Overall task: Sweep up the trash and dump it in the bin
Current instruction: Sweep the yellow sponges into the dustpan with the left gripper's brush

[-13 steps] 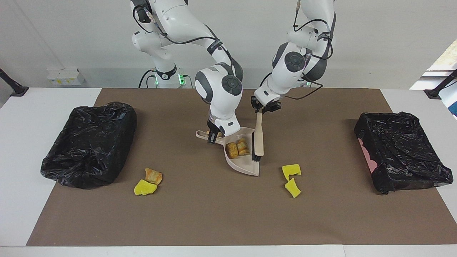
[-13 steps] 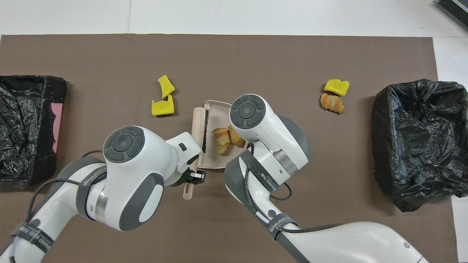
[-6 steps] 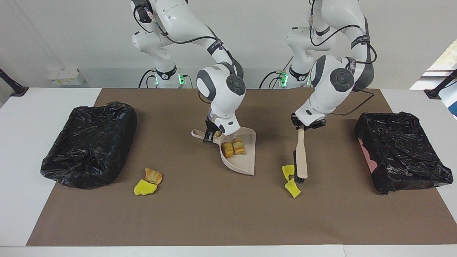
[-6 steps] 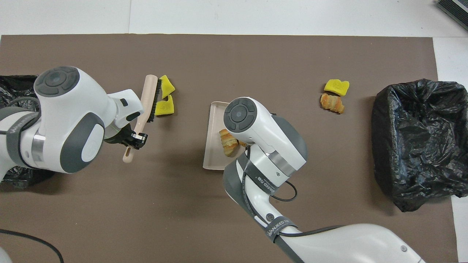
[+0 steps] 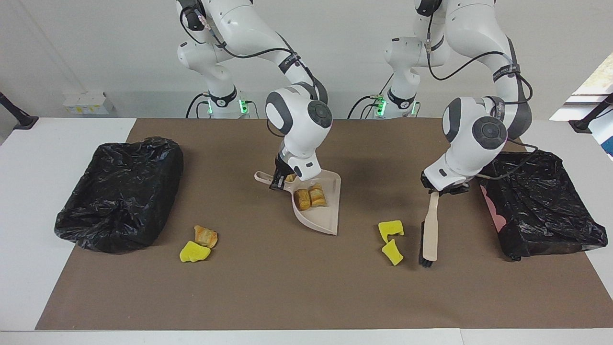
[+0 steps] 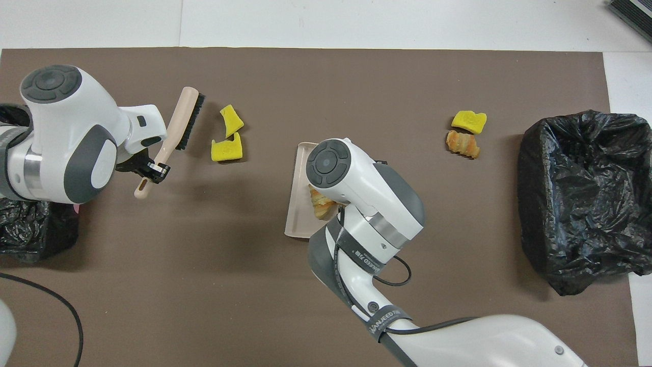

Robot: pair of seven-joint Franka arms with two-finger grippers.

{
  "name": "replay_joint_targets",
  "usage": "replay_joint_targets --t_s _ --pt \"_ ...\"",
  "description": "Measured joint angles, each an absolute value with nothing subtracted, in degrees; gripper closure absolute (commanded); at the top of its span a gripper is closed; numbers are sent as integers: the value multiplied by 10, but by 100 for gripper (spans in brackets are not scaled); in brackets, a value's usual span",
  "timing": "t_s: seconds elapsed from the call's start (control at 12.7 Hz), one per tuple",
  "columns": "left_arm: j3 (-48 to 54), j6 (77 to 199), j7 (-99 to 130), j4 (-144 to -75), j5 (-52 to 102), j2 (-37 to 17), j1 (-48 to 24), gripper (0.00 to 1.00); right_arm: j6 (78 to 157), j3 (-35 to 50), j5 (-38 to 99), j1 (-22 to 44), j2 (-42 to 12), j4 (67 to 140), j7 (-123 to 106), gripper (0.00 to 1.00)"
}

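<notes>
trash in dustpan: two tan-brown bread-like lumps (image 5: 309,198), flaky and layered, side by side in the pan just below the right gripper; mostly hidden under the arm in the overhead view.
trash by brush: two bright yellow sponge chunks (image 5: 391,229) and (image 5: 392,252), ragged wedge shapes, one notched; on the tabletop just beside the brush bristles, apart from them, below the left gripper and toward the middle of the table.
trash near bin: one yellow sponge chunk (image 5: 194,252) touching an orange-brown pastry-like lump (image 5: 206,235); well away from the right gripper, close to the black-lined bin at the right arm's end.
dustpan: beige (image 5: 329,223), tilted, mouth pointing toward the left arm's side, handle at the right gripper.
right gripper: (image 5: 279,182) pinching the dustpan handle, over the middle of the mat.
brush: beige handle, black bristles (image 5: 429,235), hanging down from the left gripper, bristle end low at the mat; contact unclear.
left gripper: (image 5: 443,188) clamped on the brush handle's top end, beside the bin at the left arm's end.
bins: two, lined with black bags (image 5: 119,191) (image 5: 541,206), one at each end.
tabletop: white, with a brown mat (image 5: 287,287).
</notes>
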State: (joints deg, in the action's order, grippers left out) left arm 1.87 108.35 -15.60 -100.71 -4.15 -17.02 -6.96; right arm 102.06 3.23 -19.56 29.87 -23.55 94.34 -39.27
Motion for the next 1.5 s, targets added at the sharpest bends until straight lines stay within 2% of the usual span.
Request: replay_joint_targets --t_s 0.32,0.63,1.19,1.5 --pt "25 1092 -185 -1024 -42 -169 -72 100 1017 32 -196 300 -235 943 -384 100" --pt "34 1111 -190 -1086 -42 -142 -83 100 1017 32 -195 301 -235 943 -376 100" --pt "38 1115 -187 -1160 -17 -90 -165 100 1018 32 -191 301 -235 944 -372 100" --pt "38 1115 -124 -1177 32 -75 -223 100 1030 32 -176 298 -235 949 -371 100"
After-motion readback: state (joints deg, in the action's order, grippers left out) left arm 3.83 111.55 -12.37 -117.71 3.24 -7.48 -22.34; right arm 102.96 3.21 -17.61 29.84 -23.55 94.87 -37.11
